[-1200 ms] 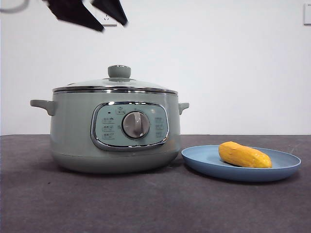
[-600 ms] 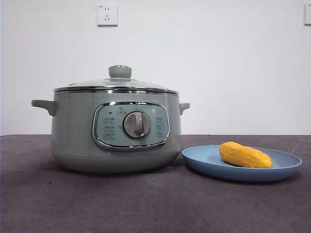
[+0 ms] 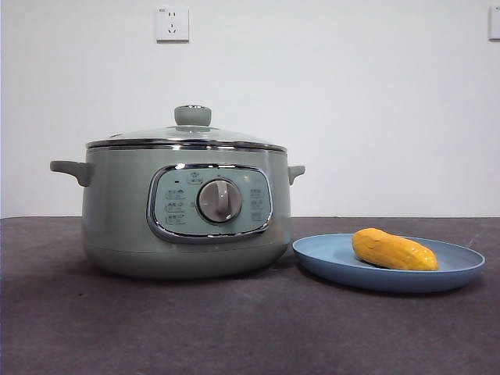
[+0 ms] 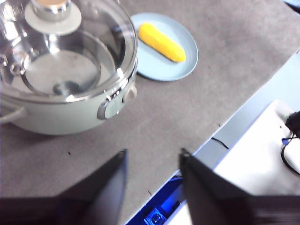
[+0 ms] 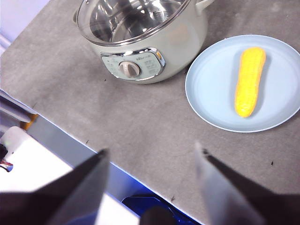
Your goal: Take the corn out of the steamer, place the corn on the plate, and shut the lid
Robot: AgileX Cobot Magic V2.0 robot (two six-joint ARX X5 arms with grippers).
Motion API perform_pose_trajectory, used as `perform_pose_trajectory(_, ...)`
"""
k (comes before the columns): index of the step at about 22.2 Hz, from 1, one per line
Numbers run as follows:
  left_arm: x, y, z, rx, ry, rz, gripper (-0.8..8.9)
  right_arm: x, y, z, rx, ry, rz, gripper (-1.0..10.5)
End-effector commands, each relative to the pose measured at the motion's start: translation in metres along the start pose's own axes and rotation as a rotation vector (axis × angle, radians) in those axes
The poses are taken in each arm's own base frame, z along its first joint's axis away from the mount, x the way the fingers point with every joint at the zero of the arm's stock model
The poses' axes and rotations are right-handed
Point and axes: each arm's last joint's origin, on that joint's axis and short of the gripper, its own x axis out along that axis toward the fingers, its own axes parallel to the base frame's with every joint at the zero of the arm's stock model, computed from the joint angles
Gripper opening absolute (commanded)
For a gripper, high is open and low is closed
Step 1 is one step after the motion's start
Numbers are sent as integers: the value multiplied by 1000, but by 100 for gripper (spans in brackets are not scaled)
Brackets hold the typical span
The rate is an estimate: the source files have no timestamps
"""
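Steamer (image 5: 154, 42) rear cropped off-frame

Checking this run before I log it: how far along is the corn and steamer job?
It looks finished. The corn lies on the plate, beside the steamer. The lid sits closed on the steamer. Nothing is in hand: the left gripper and the right gripper are both open, empty and pulled back near the table's edge. No step looks left.

A lab-like test bench: grey mat-covered table (image 3: 234, 328), bare white wall (image 3: 351, 101), wall socket (image 3: 172, 23).
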Motion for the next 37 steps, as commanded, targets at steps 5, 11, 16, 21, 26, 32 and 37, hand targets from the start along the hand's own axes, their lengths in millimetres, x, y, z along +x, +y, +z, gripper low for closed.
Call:
perform_pose_trajectory(5,1,0,0,-1,1,-2,-4,1,-1,0,-8,1,-5,1)
perform_pose_trajectory(11,1,0,0,-1,1,-1,-4,1,-1,0,-8,0,-5,1)
perform_pose_trajectory(16,1,0,0,-1,1,0,-4,1,-1,0,-8,0,-5,1)
perform_pose_trajectory(21,1,0,0,-1,1,0,-4,1,-1,0,-8,0,-5,1)
perform_pose_trajectory(26,0,2,3,68,-33,81,-4,1,-1,0,-8,0,-5,1)
perform_pose_trajectory(32,-14,10,17,300,-232,270,-4,1,-1,0,-8,0,-5,1)
perform_pose_trajectory(37,-34,22,3,330,-487,411,-4,1,-1,0,-8,0,-5,1)
